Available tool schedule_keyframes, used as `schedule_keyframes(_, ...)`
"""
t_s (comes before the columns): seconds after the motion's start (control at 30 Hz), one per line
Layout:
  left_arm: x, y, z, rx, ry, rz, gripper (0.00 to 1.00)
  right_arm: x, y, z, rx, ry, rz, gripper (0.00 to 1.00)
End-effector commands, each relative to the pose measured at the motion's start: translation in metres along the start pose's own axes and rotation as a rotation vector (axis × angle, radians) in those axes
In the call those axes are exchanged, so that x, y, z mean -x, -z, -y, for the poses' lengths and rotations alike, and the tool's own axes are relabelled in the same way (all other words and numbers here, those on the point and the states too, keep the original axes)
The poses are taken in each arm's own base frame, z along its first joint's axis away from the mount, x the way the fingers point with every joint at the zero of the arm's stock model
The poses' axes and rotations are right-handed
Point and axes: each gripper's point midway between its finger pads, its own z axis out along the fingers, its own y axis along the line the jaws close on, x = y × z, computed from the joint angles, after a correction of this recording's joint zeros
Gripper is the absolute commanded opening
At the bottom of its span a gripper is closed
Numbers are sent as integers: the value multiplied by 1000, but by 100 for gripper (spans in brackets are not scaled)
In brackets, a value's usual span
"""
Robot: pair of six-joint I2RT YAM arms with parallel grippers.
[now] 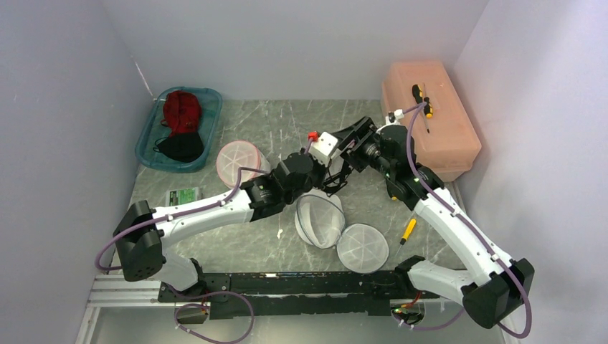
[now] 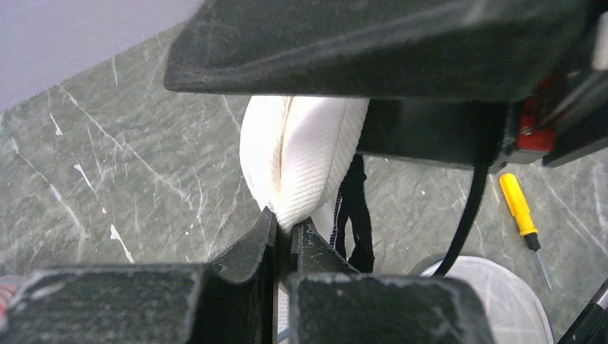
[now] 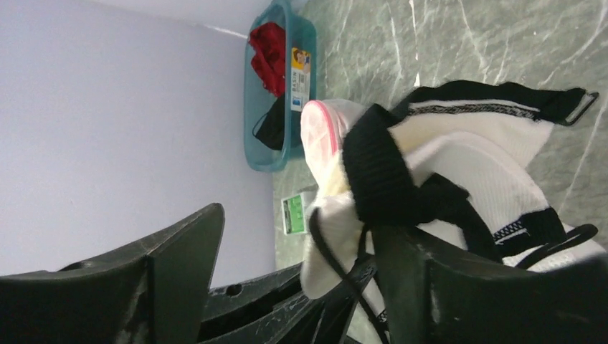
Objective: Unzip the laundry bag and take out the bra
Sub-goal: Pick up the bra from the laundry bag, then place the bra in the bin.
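Two arms meet over the middle of the table (image 1: pixel 265 244). The left arm (image 1: pixel 208 211) stretches in low from the near left corner, while the right arm (image 1: pixel 459 229) rises from the near right, bends and turns back leftward so the wrists come close together. The left gripper (image 2: pixel 285 226) is pressed together on a fold of white ribbed fabric, pinching the bra (image 2: pixel 308 158), which hangs lifted above the table between the two wrists. The right gripper (image 3: pixel 301 218) has its fingers spread wide, with the bra's black band just beside one finger; whether the cloth touches that finger cannot be told. The laundry bag (image 1: pixel 319 218), a white mesh dome, lies on the table just below the wrists. From above, the wrists hide both sets of fingertips and most of the bra, and it is unclear whether a black strap (image 2: pixel 466 215) reaches down to the mesh. The table is grey marbled stone, enclosed by pale lilac walls. A teal tray (image 1: pixel 147 150) with red and black garments sits at the far left, a pink box (image 1: pixel 444 136) at the far right, and a yellow screwdriver (image 1: pixel 407 229) lies beside the right arm.
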Motion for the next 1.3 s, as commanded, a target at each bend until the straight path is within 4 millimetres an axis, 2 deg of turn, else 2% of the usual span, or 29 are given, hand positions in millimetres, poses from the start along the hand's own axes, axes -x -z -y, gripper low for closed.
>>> schedule_keyframes(0.0, 27, 9, -7, 24, 21, 100, 3, 1, 21, -42, 142, 100, -39, 97)
schedule_keyframes(0.17, 29, 17, -15, 53, 15, 111, 3, -6, 38, -45, 161, 253, -97, 100)
schedule_keyframes(0.37, 34, 25, -33, 87, 50, 113, 3, -13, 71, -52, 212, 461, -151, 100)
schedule_keyframes(0.6, 47, 35, -62, 102, 168, 147, 3, -21, 94, -40, 207, 596, -210, 100)
schedule_keyframes(0.73, 57, 45, -83, 134, 219, 155, 3, -7, 109, -28, 192, 645, -81, 100)
schedule_keyframes(0.83, 61, 54, -121, 191, 298, 140, 3, 5, 129, -21, 243, 667, 82, 100)
schedule_keyframes(0.93, 60, 63, -169, 254, 454, 95, 3, -6, 142, -9, 341, 663, 137, 100)
schedule_keyframes(1.1, 68, 79, -240, 335, 619, 92, 3, -30, 133, 31, 340, 611, 99, 100)
schedule_keyframes(1.17, 69, 88, -271, 372, 700, 120, 3, -40, 132, 40, 379, 579, 89, 100)
schedule_keyframes(1.27, 58, 108, -335, 467, 847, 171, 3, -53, 125, 56, 399, 556, 66, 100)
